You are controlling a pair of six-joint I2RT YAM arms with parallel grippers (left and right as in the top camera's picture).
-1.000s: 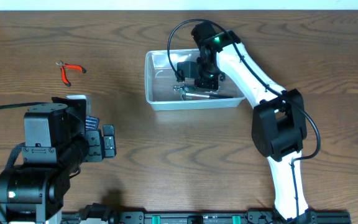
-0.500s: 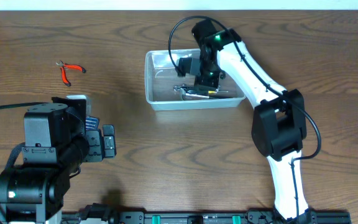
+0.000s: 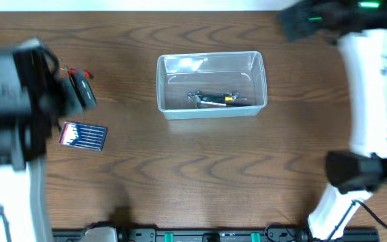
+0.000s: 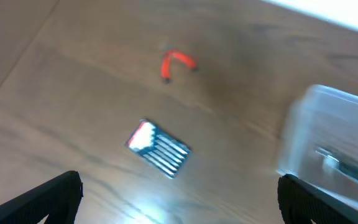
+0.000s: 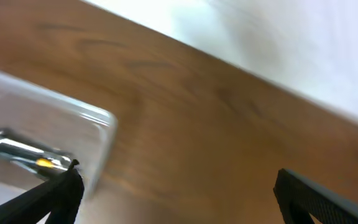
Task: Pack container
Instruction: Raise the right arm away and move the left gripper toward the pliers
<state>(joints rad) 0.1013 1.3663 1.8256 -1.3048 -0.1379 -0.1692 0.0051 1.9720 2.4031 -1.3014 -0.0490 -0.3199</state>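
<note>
The clear container stands at the middle back of the table, and metal hand tools lie on its floor. My right gripper is open and empty over bare wood to the right of the container; overhead it shows as a blur at the far right back. My left gripper is open and empty, high over the left side. Below it lie red-handled pliers and a small dark bit case. Overhead, the left gripper partly covers the pliers.
The bit case lies on bare wood to the left of the container. The table's back edge, against a white wall, runs just behind the right gripper. Both arms are blurred.
The right gripper opened, left the tool in the container and swung up to the far right back. The left arm moved toward the pliers, uncovering the bit case.
</note>
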